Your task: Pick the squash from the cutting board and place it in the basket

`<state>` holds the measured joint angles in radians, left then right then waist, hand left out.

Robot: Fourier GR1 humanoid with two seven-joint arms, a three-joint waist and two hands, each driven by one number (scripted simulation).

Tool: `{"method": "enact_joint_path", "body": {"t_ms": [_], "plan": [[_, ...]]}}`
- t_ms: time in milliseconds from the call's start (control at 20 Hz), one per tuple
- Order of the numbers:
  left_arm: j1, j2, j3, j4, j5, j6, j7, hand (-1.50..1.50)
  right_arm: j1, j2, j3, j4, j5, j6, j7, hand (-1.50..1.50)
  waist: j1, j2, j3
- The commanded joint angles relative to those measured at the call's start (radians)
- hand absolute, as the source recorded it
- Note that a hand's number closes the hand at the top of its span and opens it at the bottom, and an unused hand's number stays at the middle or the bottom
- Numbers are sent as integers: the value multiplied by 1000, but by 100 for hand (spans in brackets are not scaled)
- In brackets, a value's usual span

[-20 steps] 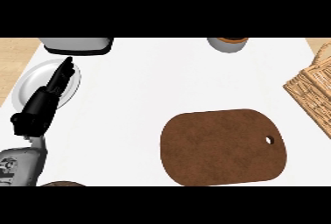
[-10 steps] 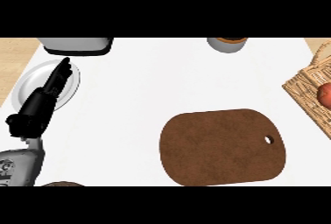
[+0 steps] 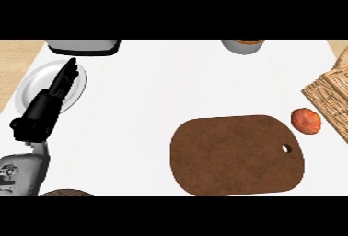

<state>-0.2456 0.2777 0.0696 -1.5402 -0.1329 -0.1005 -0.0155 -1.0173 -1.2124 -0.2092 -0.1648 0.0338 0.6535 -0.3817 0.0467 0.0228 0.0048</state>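
Matt brown wooden cutting board (image 3: 234, 156); woven wicker basket (image 3: 333, 99); smooth orange squash (image 3: 306, 120).

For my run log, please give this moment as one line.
squash: on counter between cutting board and basket | left hand: open over plate

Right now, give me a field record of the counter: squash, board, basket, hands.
squash: small round orange squash lies on the white counter, between board and basket, in neither
board: brown rounded cutting board, bare, hole at its right edge
basket: woven wicker basket at right edge, partly out of view
left hand: black left hand, fingers straight, over a white round plate
right hand: not in view
other: grey cup at top edge
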Motion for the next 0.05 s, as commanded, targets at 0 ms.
{"method": "enact_joint_path", "body": {"t_ms": [0], "plan": [[-16,-3,6,-9,3,7,4,0,45,-47,-64,84,-49,3,-36,-150,-3,7,5]]}}
